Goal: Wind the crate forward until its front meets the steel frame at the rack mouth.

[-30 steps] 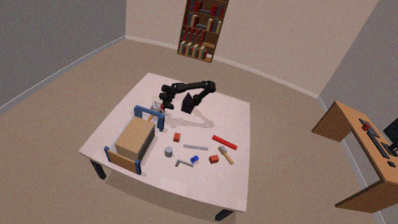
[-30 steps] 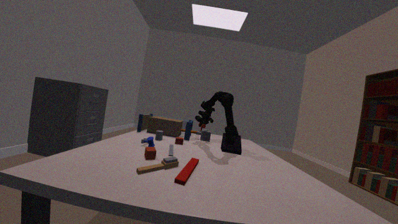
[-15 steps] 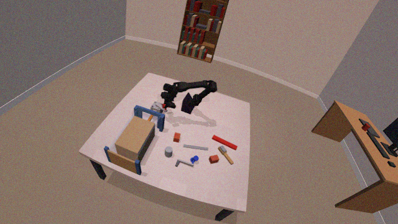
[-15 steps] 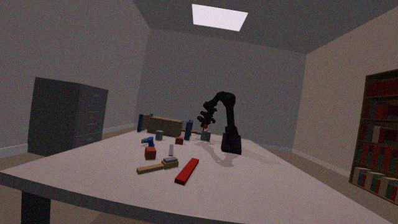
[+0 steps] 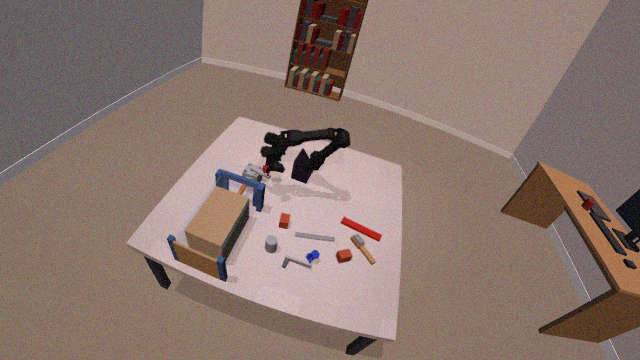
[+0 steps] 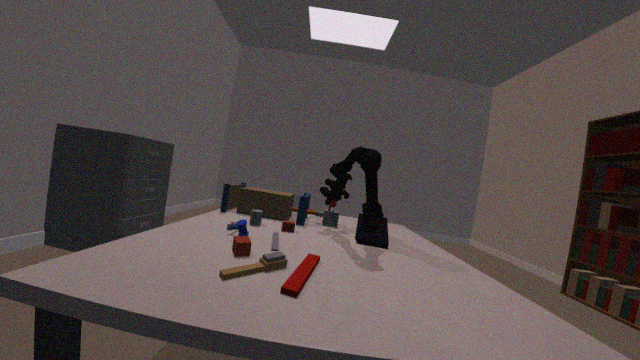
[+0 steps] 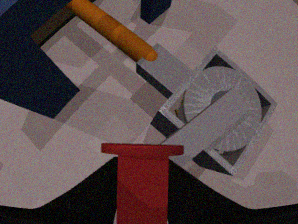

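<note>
two red blocks [image 5: 284, 220] [image 6: 242, 246], one crate [image 5: 218, 216] [image 6: 265, 203], one winch [image 5: 252, 172] [image 6: 330, 219] [image 7: 220, 107]

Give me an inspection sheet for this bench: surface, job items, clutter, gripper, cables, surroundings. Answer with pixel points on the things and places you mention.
Surface: pale bench top [image 5: 310, 295] [image 6: 350, 310], shadows across it.
Job's things: crate [image 5: 215, 215] [image 6: 265, 202] flat between two blue-posted frames, short of the one nearest the winch [image 5: 251, 171] [image 6: 330, 219] [image 7: 222, 107]; winch handle seated on the winch.
Clutter: red bar [image 5: 361, 228] [image 6: 301, 275], grey bar [image 5: 314, 236] [image 6: 275, 241], brush-like tool [image 5: 366, 252] [image 6: 245, 270], two red blocks, grey cylinder [image 5: 271, 244] [image 6: 256, 217], blue-and-grey item.
Gripper: fingers shut on the handle's red knob [image 5: 266, 170] [image 6: 332, 204] [image 7: 142, 185].
Cables: nothing seen.
Surroundings: bookshelf [image 5: 288, 60] [image 6: 579, 210], desk [image 5: 595, 235], dark cabinet [image 6: 90, 185].
</note>
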Robot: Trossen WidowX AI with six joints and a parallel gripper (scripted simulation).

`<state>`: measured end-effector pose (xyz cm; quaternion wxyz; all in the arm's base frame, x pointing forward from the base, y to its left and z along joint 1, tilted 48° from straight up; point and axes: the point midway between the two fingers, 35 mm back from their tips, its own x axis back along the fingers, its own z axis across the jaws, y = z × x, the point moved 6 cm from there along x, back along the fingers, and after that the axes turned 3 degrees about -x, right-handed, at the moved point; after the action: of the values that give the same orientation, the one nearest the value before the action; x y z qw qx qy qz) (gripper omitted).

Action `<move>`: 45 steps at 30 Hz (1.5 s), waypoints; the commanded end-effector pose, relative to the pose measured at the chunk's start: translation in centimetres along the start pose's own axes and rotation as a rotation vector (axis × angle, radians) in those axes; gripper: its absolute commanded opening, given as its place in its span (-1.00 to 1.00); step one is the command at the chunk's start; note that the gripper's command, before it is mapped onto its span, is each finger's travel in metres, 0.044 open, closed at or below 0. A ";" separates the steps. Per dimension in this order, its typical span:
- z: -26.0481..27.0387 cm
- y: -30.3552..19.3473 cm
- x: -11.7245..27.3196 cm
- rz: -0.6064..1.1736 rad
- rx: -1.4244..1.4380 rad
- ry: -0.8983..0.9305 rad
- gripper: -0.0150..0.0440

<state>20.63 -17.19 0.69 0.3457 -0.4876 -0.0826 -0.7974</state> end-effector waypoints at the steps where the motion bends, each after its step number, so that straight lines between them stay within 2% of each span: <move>1: -0.9 -0.9 0.1 0.018 -0.014 -0.019 -0.49; 45: -5.8 -2.9 1.3 0.018 -0.015 -0.022 -0.49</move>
<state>15.38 -18.13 -0.04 0.3475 -0.4824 -0.0783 -0.8002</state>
